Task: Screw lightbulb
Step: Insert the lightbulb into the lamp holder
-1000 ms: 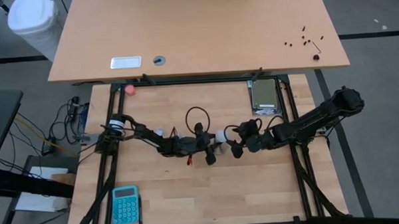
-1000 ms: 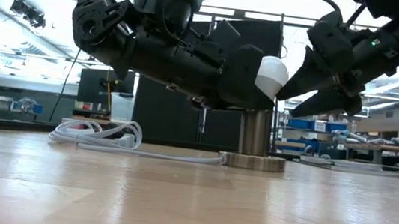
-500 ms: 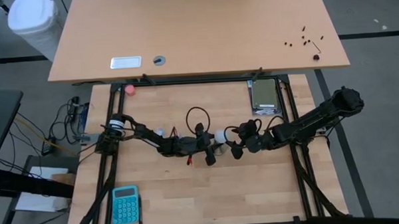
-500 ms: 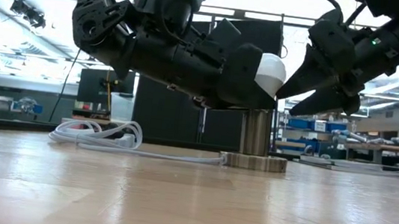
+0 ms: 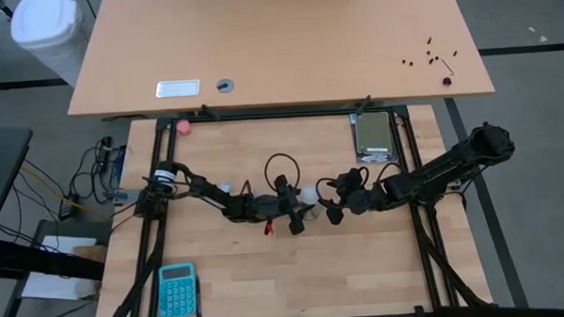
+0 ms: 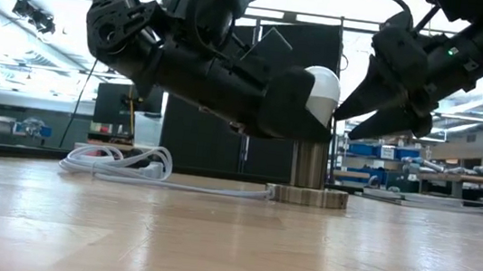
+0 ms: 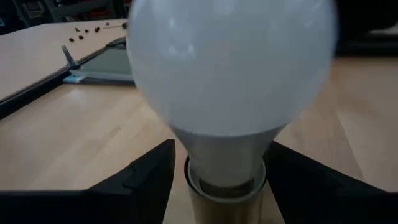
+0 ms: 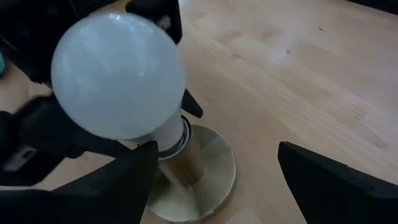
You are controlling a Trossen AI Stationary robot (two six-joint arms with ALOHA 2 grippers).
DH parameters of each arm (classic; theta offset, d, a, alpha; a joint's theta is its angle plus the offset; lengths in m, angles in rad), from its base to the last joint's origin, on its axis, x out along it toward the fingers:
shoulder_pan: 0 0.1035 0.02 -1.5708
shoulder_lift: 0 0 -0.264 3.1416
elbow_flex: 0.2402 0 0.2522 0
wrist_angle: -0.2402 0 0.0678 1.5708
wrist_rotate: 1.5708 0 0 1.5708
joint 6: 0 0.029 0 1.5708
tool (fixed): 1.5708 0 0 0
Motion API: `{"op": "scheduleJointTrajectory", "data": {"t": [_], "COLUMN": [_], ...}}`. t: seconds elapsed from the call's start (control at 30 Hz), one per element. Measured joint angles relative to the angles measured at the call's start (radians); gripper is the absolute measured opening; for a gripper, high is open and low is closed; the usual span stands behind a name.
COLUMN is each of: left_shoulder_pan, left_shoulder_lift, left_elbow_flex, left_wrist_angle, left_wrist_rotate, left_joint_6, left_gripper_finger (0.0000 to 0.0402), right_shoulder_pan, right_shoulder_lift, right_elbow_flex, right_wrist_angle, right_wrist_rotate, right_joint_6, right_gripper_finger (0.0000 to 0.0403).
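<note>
The white frosted lightbulb (image 5: 307, 195) stands with its base in the top of the metallic socket post (image 6: 310, 160), which rises from a round disc (image 8: 202, 180). In the low view the globe (image 6: 322, 88) leans a little toward my right arm. My left gripper (image 7: 222, 168) comes from the table's left and is part open around the bulb's neck. My right gripper (image 8: 217, 180) is open just to the right of the bulb, its fingers (image 6: 364, 102) pointing at the globe and clear of it. My left gripper has the bulb's tapered neck (image 7: 227, 158) loosely between its two fingers, just below the globe and above the socket's mouth (image 7: 217, 205). The fingers come roughly level from the table's left, one on each side. The bulb's base sits in the socket, the globe slightly tilted.
The socket's white cord (image 6: 120, 163) lies coiled behind my left arm. A pink ball (image 5: 185, 126) sits at the far left, a dark flat device (image 5: 373, 136) at the far right, a teal calculator (image 5: 177, 289) at the near left. Open wood lies along the near edge.
My left gripper has drawn the bulb a little toward the table's left, so the globe stands more upright over the socket post than a second ago. My right gripper has kept still and open.
</note>
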Motion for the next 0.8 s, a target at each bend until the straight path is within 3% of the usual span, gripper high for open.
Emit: {"op": "scheduleJointTrajectory", "data": {"t": [0.8], "left_shoulder_pan": [-0.009], "left_shoulder_lift": [-0.022], "left_elbow_flex": [0.000], "left_wrist_angle": [-0.110], "left_wrist_rotate": [0.026], "left_joint_6": [-0.041], "left_gripper_finger": [0.0246], "right_shoulder_pan": [0.013], "right_shoulder_lift": [-0.033], "right_elbow_flex": [0.000], "right_wrist_angle": [-0.057], "right_wrist_rotate": [-0.063], "right_joint_6": [-0.043], "right_gripper_finger": [0.0345]}}
